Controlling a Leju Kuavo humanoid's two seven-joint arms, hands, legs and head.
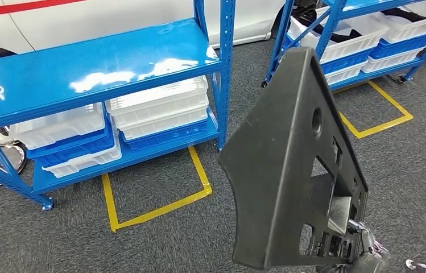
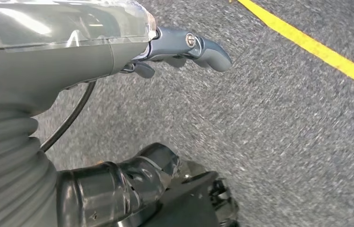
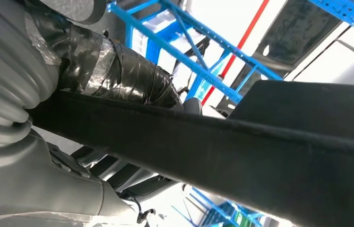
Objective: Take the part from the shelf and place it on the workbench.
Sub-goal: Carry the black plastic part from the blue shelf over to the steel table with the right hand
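Note:
The part (image 1: 284, 170) is a large dark grey plastic panel with a round hole and several square cut-outs. It stands upright in the air at the lower right of the head view. My right hand (image 1: 365, 253) grips it at its lower edge. In the right wrist view the part's dark edge (image 3: 260, 156) runs across the picture, with my taped thumb (image 3: 118, 71) pressed against it. My left hand (image 2: 175, 118) hangs over the grey carpet with its thumb (image 2: 208, 49) and fingers (image 2: 118, 189) apart and nothing in it.
A blue shelf (image 1: 85, 71) with a bare top stands ahead on the left, with white bins (image 1: 159, 105) on its lower level. A second blue shelf (image 1: 335, 23) with white bins stands at the right. Yellow tape (image 1: 153, 210) marks bays on the grey carpet. A white car body (image 1: 85, 17) lies behind.

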